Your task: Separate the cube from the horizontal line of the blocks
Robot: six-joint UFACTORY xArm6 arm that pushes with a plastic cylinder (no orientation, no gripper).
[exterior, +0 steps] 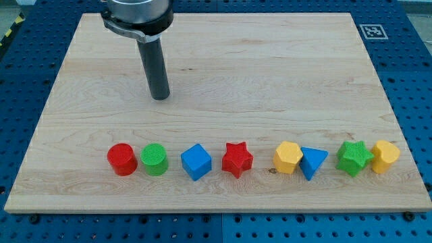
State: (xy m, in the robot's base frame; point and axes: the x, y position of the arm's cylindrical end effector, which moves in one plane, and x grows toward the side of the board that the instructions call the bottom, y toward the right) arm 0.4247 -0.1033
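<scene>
My tip point(160, 97) bare, grasping nothing, low over board beyond blue plastic cube point(196, 162); cube in row between green cylinder point(154, 159), red star point(237, 159). No readable writing.

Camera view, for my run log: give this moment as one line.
stage: approach | my tip: beyond row, touching nothing | blue cube: in line between green cylinder and red star

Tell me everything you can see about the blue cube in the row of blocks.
The blue cube looks like matte moulded plastic, with sharp edges and its top face lighter than its sides. It rests flat on the light wooden board, turned slightly so one corner faces the view's bottom. It is third from the view's left, between the green cylinder and red star, touching neither. My tip is beyond it, apart.
</scene>
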